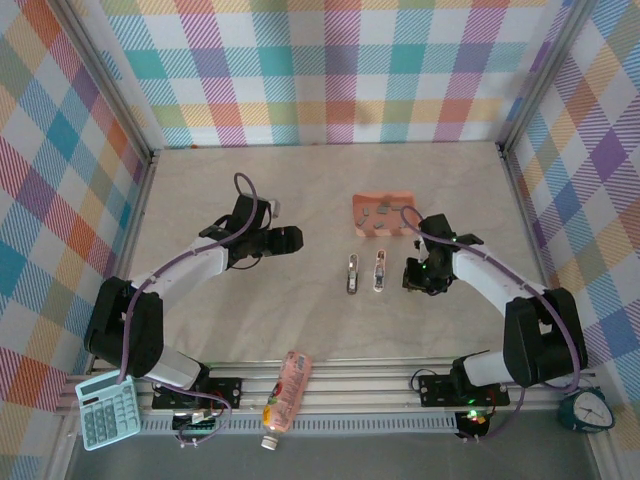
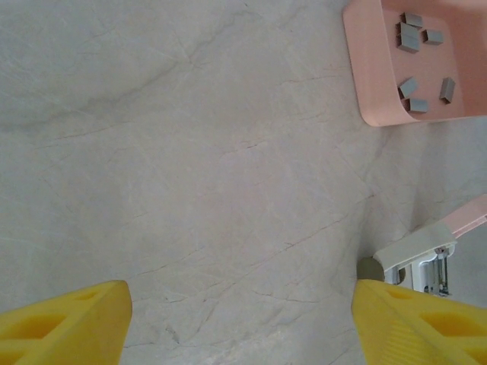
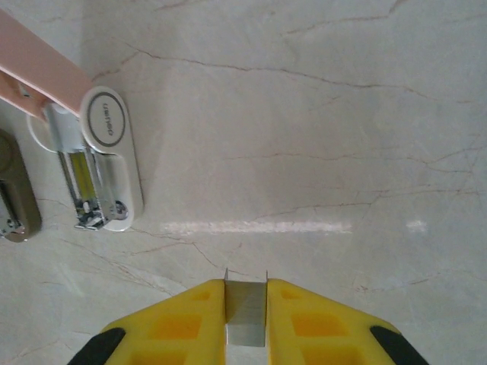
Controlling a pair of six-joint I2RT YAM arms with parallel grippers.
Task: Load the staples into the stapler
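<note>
The stapler (image 3: 100, 171) lies swung open on the table, with a white base, a yellow-lined channel facing up and a pink top (image 3: 42, 72) folded back. From above, the stapler (image 1: 380, 270) sits mid-table. My right gripper (image 3: 246, 287) is shut on a short grey strip of staples (image 3: 246, 319), hovering just right of the stapler (image 1: 413, 277). Several more staples (image 2: 415, 34) lie in the salmon-pink tray (image 2: 365, 68). My left gripper (image 2: 242, 315) stands open over bare table, left of the stapler (image 1: 288, 238).
A second, grey-brown stapler (image 1: 352, 276) lies just left of the open one. The pink tray (image 1: 383, 228) sits behind both. A calculator (image 1: 106, 410), a bottle (image 1: 286, 392) and a clock (image 1: 590, 408) rest by the near rail. Checked walls enclose the table.
</note>
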